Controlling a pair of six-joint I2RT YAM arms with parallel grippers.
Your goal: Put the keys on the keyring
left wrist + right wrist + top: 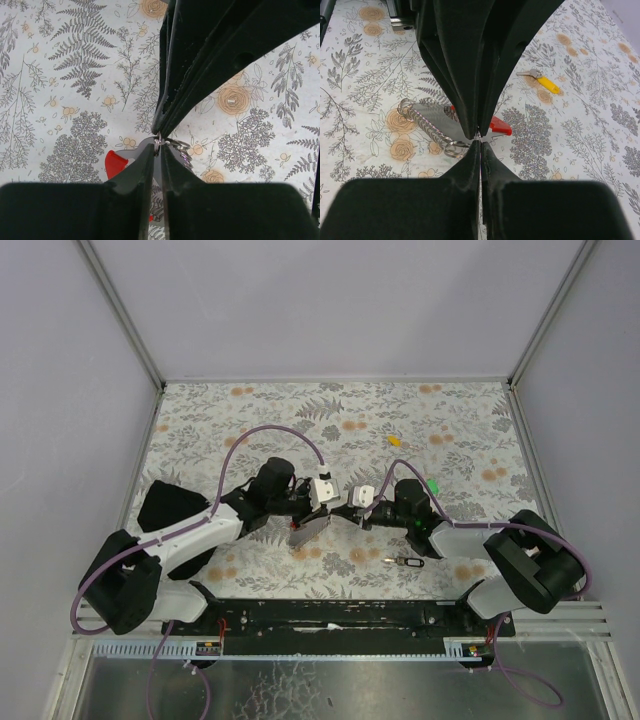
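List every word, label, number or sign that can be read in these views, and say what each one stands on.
None: no text can be read in any of the three views.
The floral table cover bears only a plant pattern.
The keyring and the yellow-headed key show no print or stamp that can be made out; any engraving would be too small to tell.

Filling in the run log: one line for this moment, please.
left gripper: shut | right gripper: shut | both meet at keyring, hold unclear | yellow key, black key: loose on table
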